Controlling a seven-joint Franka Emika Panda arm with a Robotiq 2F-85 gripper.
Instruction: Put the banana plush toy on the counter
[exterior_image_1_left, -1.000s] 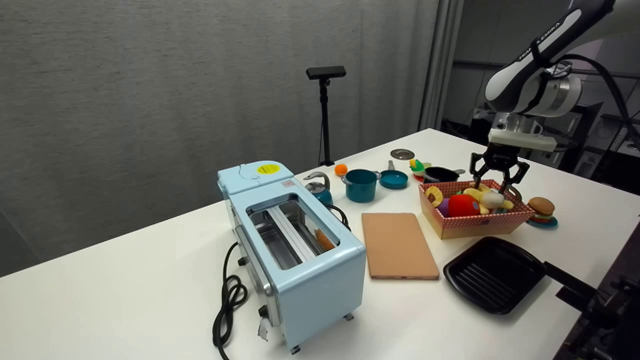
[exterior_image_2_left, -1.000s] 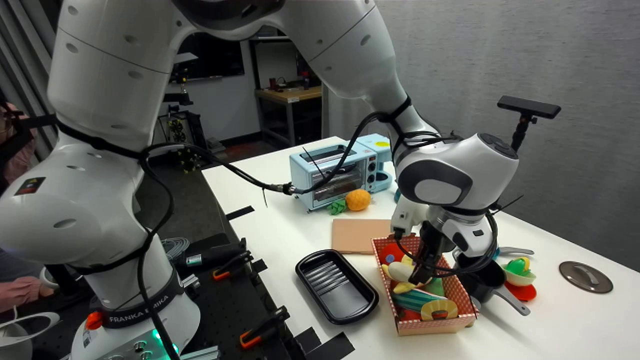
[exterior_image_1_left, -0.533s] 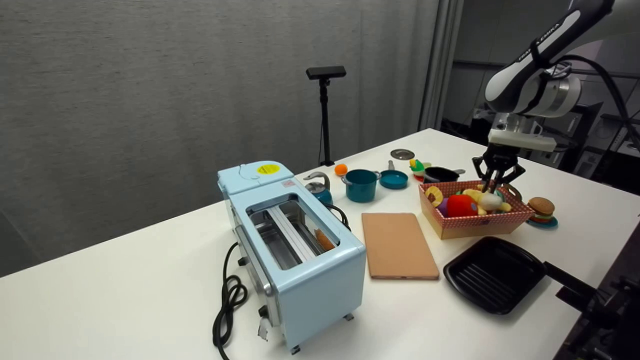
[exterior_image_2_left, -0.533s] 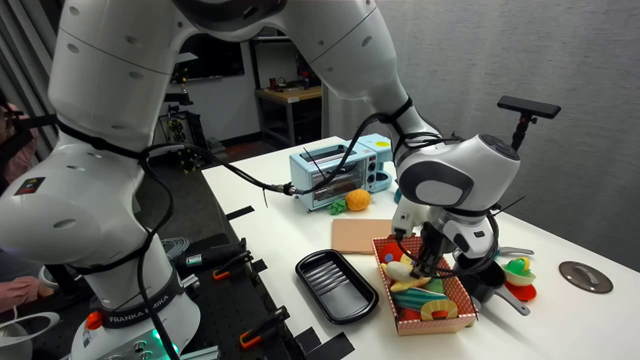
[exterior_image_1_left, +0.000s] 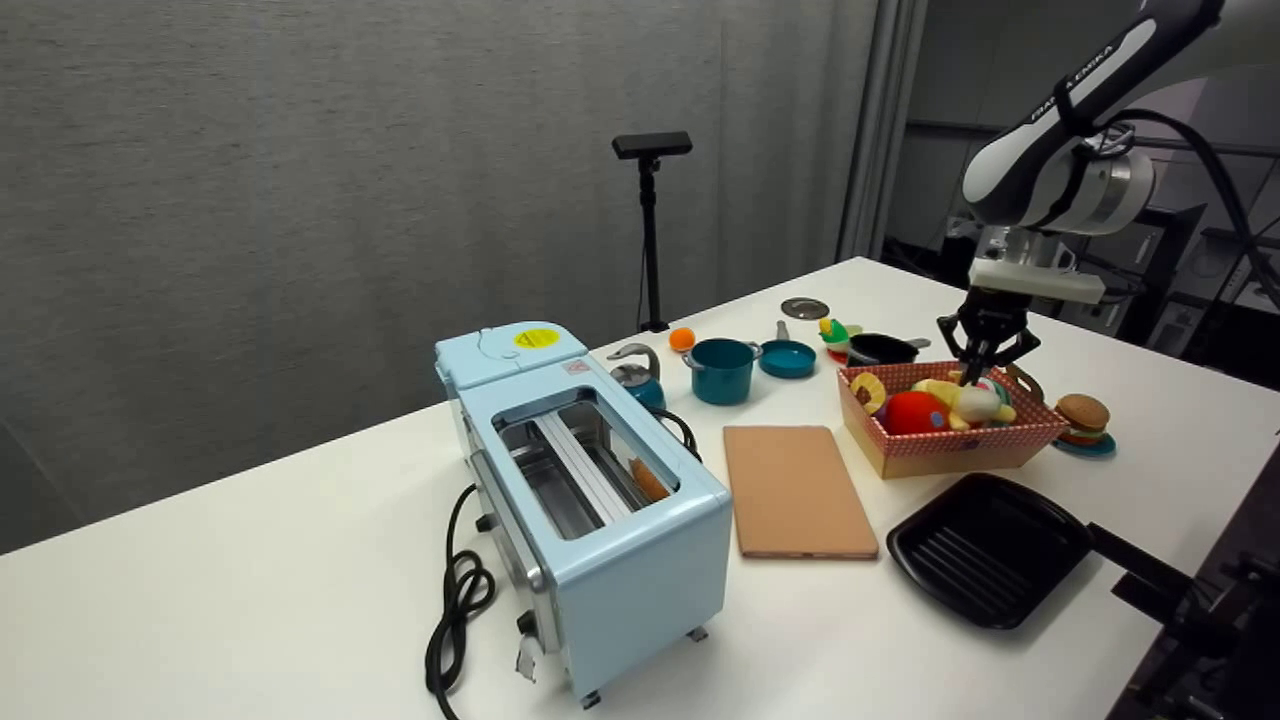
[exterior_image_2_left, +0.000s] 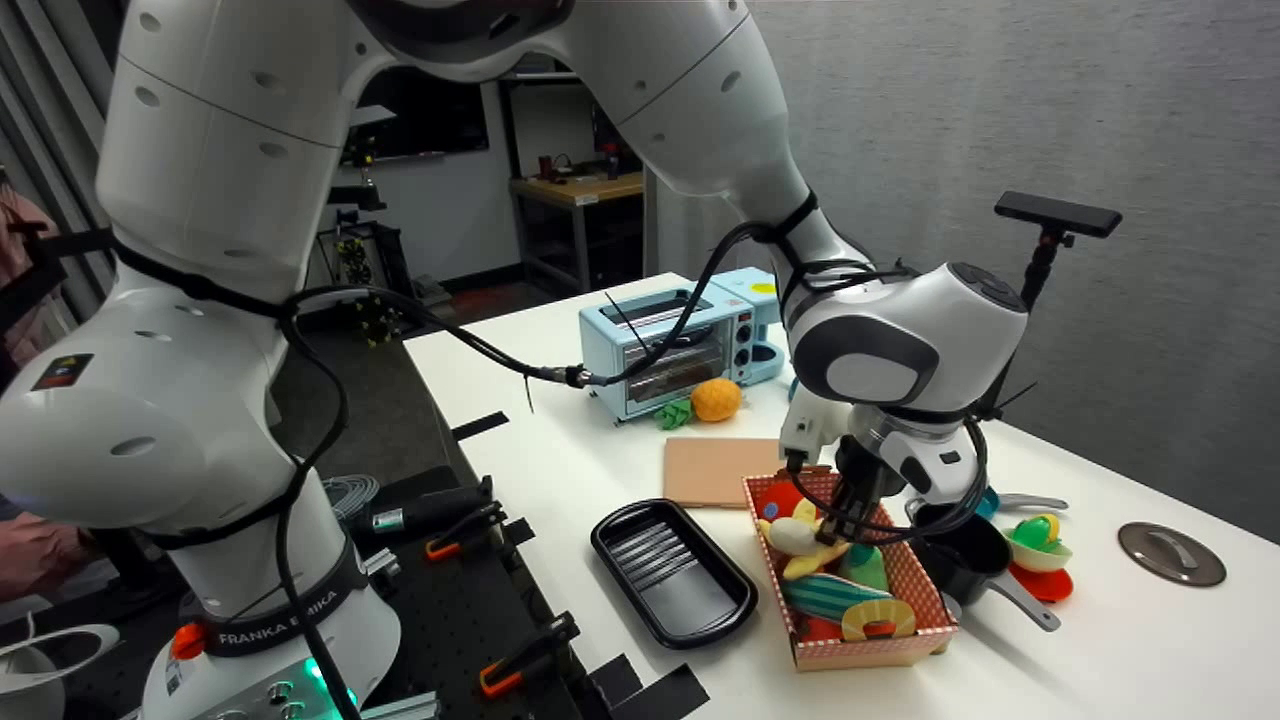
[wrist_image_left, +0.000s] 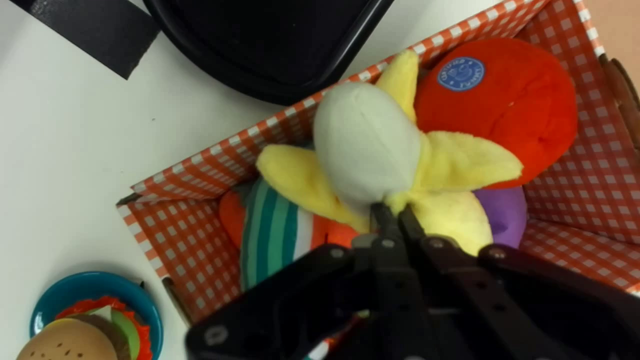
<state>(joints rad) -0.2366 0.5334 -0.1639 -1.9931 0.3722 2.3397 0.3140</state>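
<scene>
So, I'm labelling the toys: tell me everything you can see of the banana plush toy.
The banana plush toy looks soft: a rounded, off-white tip with at least three yellow peel flaps splayed around it. It lies in the red-checked box, tip toward the black pan. Flaps overlap the red toy and the striped toy, seemingly touching them. The fingers appear to pinch its yellow fabric near the tip's base, hiding part of it.

Gripper (wrist_image_left: 395, 212): jaws, spread apart a second earlier, now pinch the banana (wrist_image_left: 370, 145) | Banana: edges with the arm (exterior_image_2_left: 880, 360) across the basket (exterior_image_1_left: 950, 462), toward the board (exterior_image_1_left: 800, 490) | Red toy (exterior_image_1_left: 916, 412): slides the same way, hiding more of the purple toy (wrist_image_left: 502, 215) | Pink clothing (exterior_image_2_left: 40, 555): shifts at the edge of an exterior view
</scene>
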